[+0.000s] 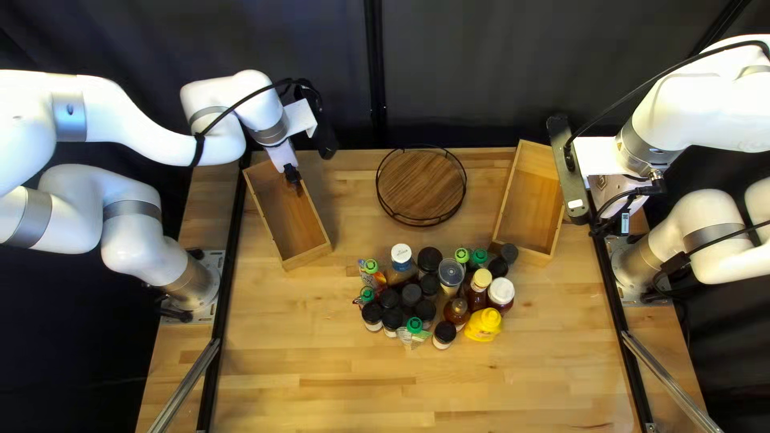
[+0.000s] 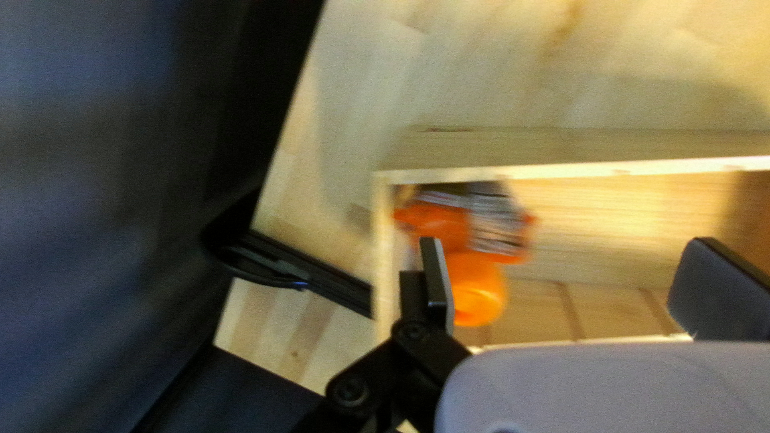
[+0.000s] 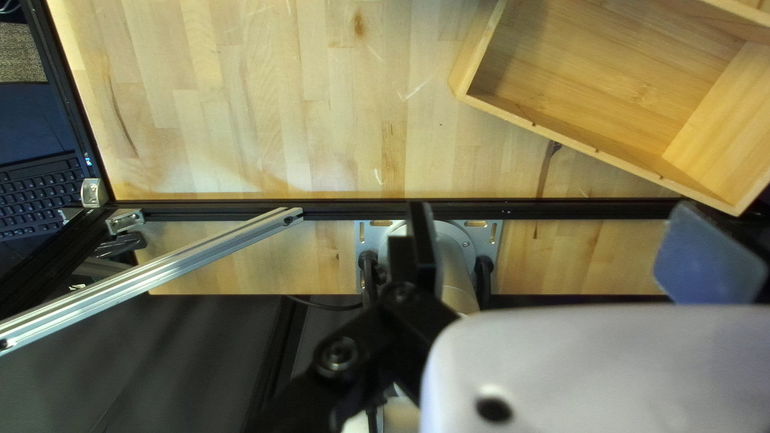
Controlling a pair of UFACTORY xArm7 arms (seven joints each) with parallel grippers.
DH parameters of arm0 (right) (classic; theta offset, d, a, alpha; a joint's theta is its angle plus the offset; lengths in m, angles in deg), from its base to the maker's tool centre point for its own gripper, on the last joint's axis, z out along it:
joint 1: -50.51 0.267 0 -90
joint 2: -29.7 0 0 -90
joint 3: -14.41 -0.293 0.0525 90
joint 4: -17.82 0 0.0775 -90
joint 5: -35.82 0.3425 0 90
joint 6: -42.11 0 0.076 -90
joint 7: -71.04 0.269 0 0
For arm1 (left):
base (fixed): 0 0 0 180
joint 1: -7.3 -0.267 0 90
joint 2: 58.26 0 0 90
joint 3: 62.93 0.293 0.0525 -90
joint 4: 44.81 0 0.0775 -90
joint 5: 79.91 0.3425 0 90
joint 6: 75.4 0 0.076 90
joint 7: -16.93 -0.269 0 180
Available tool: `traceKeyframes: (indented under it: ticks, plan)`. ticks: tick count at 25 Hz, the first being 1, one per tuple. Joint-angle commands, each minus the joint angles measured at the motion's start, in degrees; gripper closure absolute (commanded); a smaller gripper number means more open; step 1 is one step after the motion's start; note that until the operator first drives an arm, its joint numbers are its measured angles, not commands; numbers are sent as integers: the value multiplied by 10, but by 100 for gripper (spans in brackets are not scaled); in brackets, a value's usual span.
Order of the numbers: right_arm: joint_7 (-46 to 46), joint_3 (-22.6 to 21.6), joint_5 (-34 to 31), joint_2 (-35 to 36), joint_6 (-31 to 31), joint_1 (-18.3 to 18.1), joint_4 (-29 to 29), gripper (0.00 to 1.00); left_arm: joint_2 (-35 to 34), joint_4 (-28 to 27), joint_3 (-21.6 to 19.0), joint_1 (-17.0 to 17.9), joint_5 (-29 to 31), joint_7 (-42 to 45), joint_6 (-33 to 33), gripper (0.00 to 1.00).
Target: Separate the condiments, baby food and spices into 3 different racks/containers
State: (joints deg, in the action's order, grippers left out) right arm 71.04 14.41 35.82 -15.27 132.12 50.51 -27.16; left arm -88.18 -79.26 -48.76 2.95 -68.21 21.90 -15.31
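Below my spread left gripper (image 1: 295, 181), inside the box (image 2: 593, 171), a blurred orange item (image 2: 483, 293), left wrist view only.

Orange pouch (image 2: 437, 223) blurred; wooden box (image 3: 718, 132), keyboard (image 3: 40, 196) cut off by right wrist view's edges.

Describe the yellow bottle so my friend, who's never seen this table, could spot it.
On the wooden table, find the huddle of jars and bottles. At its near edge, toward the right in the top left view, the yellow bottle sits in front of a white-lidded jar. It alone is bright yellow from body to cap.
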Motion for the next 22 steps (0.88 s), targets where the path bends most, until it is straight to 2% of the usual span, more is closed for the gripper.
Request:
traceKeyframes:
  ticks: [1, 5, 9, 17, 22]
  plan:
    - [0, 0, 0, 0, 0, 0, 0, 0, 48, -25, -31, 73, -65, -10, -41, 0]
    - [0, 0, 0, 0, 0, 0, 0, 0, 91, -51, -55, 114, -97, -7, -72, 0]
    - [0, 0, 0, 0, 0, 0, 0, 0, 140, -77, -67, 136, -113, -15, -98, 0]
    - [0, 0, 0, 0, 0, 0, 0, 0, 170, -62, -55, 139, -125, -61, -163, 0]
    - [0, 0, 0, 0, 0, 0, 0, 0, 173, -42, -78, 129, -86, 33, -194, 0]
